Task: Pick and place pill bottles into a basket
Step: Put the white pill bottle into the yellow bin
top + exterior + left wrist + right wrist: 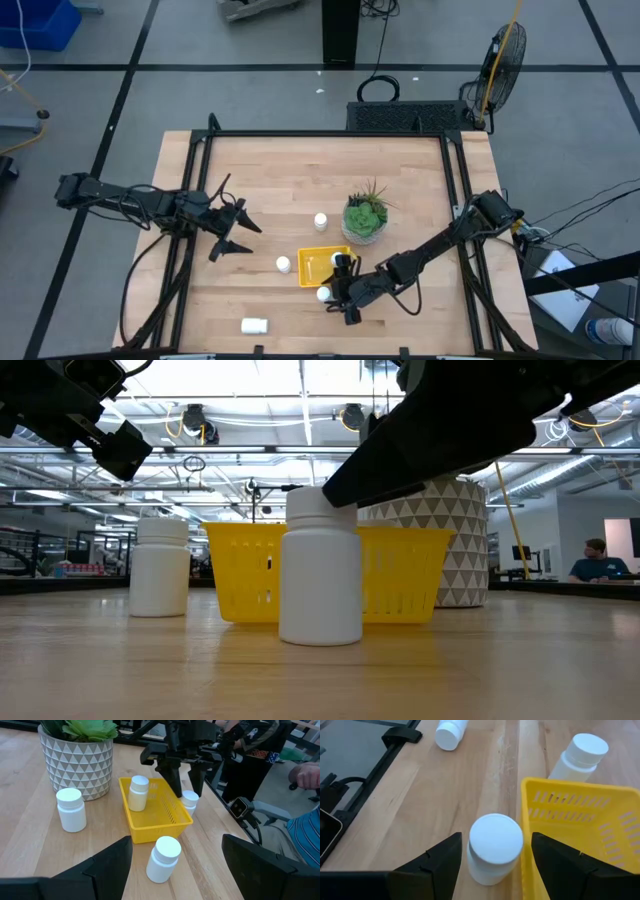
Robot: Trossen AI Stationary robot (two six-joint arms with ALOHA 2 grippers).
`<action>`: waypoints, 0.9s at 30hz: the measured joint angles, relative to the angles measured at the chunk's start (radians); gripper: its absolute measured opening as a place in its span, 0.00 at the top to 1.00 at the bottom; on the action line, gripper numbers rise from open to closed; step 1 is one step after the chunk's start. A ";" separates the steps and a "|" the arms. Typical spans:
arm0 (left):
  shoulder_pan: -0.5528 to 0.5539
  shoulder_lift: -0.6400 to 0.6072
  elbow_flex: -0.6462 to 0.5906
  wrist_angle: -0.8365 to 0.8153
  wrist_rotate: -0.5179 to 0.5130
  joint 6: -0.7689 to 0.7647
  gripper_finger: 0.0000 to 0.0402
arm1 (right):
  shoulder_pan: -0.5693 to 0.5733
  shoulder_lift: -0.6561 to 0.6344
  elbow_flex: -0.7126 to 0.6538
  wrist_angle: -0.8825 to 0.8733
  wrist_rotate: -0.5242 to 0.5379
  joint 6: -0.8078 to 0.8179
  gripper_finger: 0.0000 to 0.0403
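On the worktop [260, 180], taking the basket [318, 266] as the clock's centre in the high view: one pill bottle [341, 261] stands inside it, towards 3 o'clock. The plant pot [364, 220] sits at 1 o'clock, a bottle [320, 220] at 12, another [283, 264] just beside at 9, and one lying on its side [254, 324] at 8 (well apart). A fifth [324, 294] stands at 6, touching-close, between the right hand's [334, 296] fingers. The left hand [247, 238] hovers far out at 9.

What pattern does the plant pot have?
The plant pot has a grey-and-white triangle pattern, clearest in the left wrist view.
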 joint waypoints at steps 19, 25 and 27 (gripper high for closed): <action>0.000 0.000 0.000 0.000 0.001 -0.002 0.23 | 0.000 0.026 0.000 0.041 -0.016 0.014 0.43; 0.000 0.000 0.000 0.000 0.001 -0.002 0.23 | 0.000 0.026 0.000 0.048 -0.016 0.011 0.52; 0.000 0.000 0.000 0.000 0.001 -0.001 0.23 | 0.000 0.026 0.000 0.052 -0.018 0.008 0.57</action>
